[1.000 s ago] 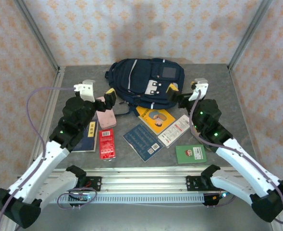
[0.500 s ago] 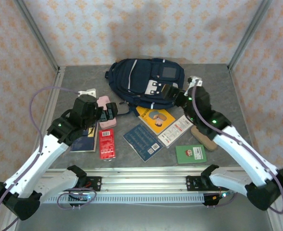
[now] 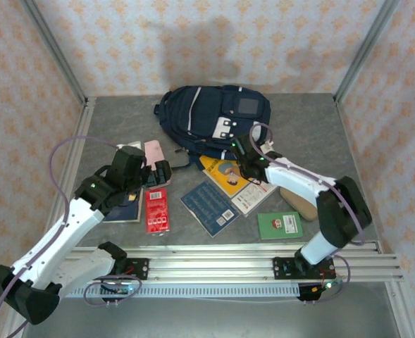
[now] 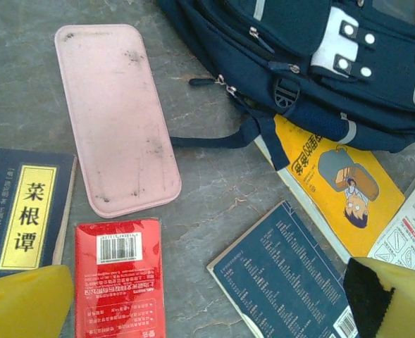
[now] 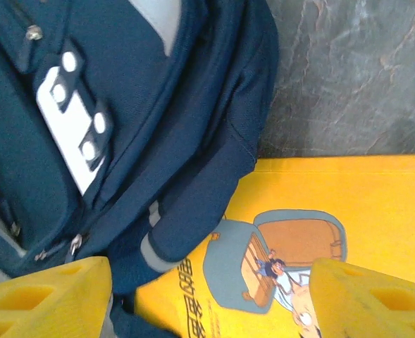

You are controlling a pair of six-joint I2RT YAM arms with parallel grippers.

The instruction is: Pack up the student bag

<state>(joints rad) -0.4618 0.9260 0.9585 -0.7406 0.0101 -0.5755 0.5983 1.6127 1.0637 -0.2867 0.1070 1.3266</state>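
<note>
The student bag lies flat on the table, at the middle of the far edge, with its patched front face up. Its long axis runs roughly left to right along that edge. A dark loop at its left end suggests the top points toward the far-left corner, though I cannot be sure which end is which. A strap trails off its near side toward the pink case. The right gripper hangs over the bag's near edge, just where the fabric overlaps the far part of the yellow book. Its jaws stand apart with nothing between them. The left gripper is spread wide and empty above the red booklet and the blue book, nearer the left edge. The zips look shut, so the step in hand is probably getting the bag open, or freeing the yellow book from under it. To do that well, the right jaws should close on one thing only: a zip pull or a fold of fabric, not fabric and book cover together. The left arm could pin the bag's near-left part so that it does not slide toward the far edge. A pull along the line of the zip should run more smoothly than one across it.
</note>
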